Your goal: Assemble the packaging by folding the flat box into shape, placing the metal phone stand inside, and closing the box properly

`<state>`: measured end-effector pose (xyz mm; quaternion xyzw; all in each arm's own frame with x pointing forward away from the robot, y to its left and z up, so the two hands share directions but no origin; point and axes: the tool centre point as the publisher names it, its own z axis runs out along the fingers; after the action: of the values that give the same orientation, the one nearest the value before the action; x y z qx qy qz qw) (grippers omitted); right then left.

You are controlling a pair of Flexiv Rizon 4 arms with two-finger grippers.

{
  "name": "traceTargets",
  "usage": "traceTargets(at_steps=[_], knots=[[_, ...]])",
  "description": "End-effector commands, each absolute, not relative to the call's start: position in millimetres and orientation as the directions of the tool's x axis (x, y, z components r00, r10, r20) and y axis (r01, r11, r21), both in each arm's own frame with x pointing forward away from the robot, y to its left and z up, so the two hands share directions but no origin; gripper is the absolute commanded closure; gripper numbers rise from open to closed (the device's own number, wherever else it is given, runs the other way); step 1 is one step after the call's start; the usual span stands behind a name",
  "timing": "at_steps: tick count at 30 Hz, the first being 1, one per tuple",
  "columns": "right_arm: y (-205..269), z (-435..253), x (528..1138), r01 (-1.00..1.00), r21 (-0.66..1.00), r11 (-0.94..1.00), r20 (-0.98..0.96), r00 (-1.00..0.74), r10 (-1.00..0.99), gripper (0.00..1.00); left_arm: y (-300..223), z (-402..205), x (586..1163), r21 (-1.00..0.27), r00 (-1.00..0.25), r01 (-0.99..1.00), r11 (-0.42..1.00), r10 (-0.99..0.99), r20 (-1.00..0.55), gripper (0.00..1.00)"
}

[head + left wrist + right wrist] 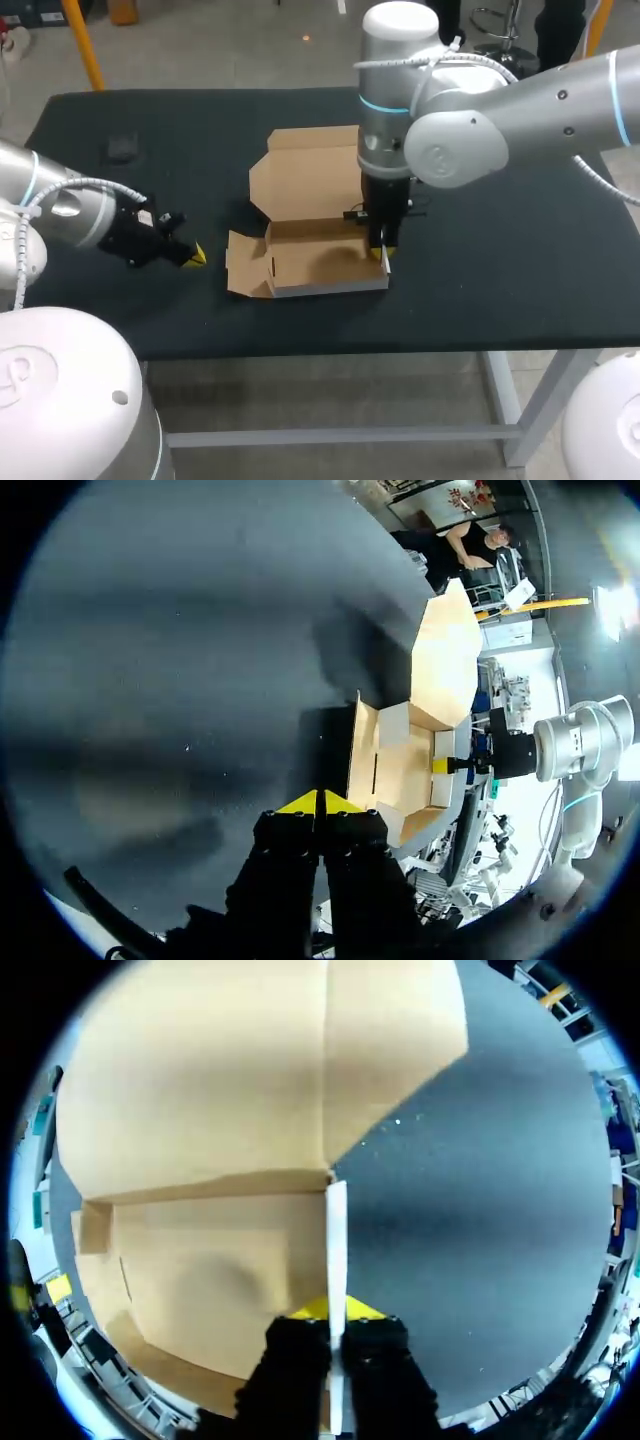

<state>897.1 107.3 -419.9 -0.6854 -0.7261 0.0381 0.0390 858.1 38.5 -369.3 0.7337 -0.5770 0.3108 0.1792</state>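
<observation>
1. My right arm comes in from the right and reaches to just right of the middle of the worktop [500, 260]. Its last links stand upright, so the right hand [384, 252] points straight down at the right end of the box [315, 255].
2. In the right wrist view, the right hand [335, 1310] is pinched on the box's thin, upright end wall [337, 1230]. One yellow-tipped finger is inside the tray and the other outside, and both are pressed against the card.
3. My left arm lies low at the left side of the worktop, with its forearm roughly level. The left hand [193, 256] points across the surface toward the box's left end and stands apart from it.
4. In the left wrist view, the left hand [318, 805] has its two yellow tips pressed together with nothing between them. The box [400, 770] lies ahead of it.
5. The box sits near the middle of the worktop as a shallow tray that opens upward. Its long axis runs left to right across the head view.
6. The lid [305, 175] leans back, raised off the worktop, toward the far edge, joined to the tray along its far long side.
7. The flap [240, 265] at the left end is splayed outward rather than standing up.
8. A small dark object [122, 148] lies near the far left corner, well apart from the box. I cannot tell what it is.
</observation>
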Motion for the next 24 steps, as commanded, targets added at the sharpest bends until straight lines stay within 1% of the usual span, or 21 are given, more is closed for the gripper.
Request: traceTargets(at_steps=[1, 12, 24], knots=[[108, -419, 898, 0.992, -0.114, 0.058, 0.0, -0.058, 0.998, 1.0, 38, -385, 863, -0.09, 0.103, -0.964, -0.251, -0.66, 0.745, 1.0], [108, -419, 898, 0.992, -0.114, 0.058, 0.0, -0.058, 0.998, 1.0, 29, -395, 865, -0.087, 0.059, -0.976, -0.199, -0.626, 0.777, 1.0], [108, -419, 898, 0.992, -0.114, 0.058, 0.0, -0.058, 0.998, 1.0, 17, -405, 869, -0.076, 0.04, -0.984, -0.163, -0.612, 0.789, 1.0]])
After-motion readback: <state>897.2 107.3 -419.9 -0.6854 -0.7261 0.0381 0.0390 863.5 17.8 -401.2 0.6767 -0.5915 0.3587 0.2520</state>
